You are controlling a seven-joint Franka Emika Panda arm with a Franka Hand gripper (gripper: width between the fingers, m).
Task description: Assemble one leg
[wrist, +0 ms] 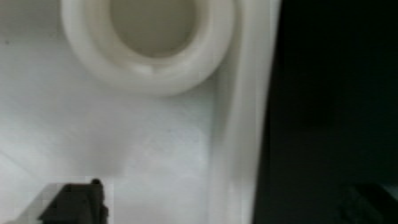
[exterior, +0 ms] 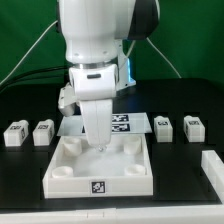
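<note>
Dark fingertips [wrist: 75, 205] of the claw [wrist: 224, 207] sit closest to the wrist lens. They are spread wide, with nothing between them but the raised rim of the large white square plastic board with round corner sockets [wrist: 107, 130]. One round socket [wrist: 157, 45] lies just beyond.

In the exterior view the claw [exterior: 100, 142] is low at the board's [exterior: 110, 166] far rim, mid-way across the black surface [exterior: 30, 175]. Just behind it lies the thin flat white marker board [exterior: 130, 122].

No small stubby white plastic leg with a black-and-white tag is in hand. One leg [exterior: 15, 133] and a second leg [exterior: 43, 131] rest toward the surface's edge on the exterior view's left. A third leg [exterior: 163, 126] and a fourth leg [exterior: 192, 127] rest toward the opposite edge.

I judge the step to be gripping the board to position it, before any leg is fetched. The next move calls for closing squarely on the rim without slipping.
</note>
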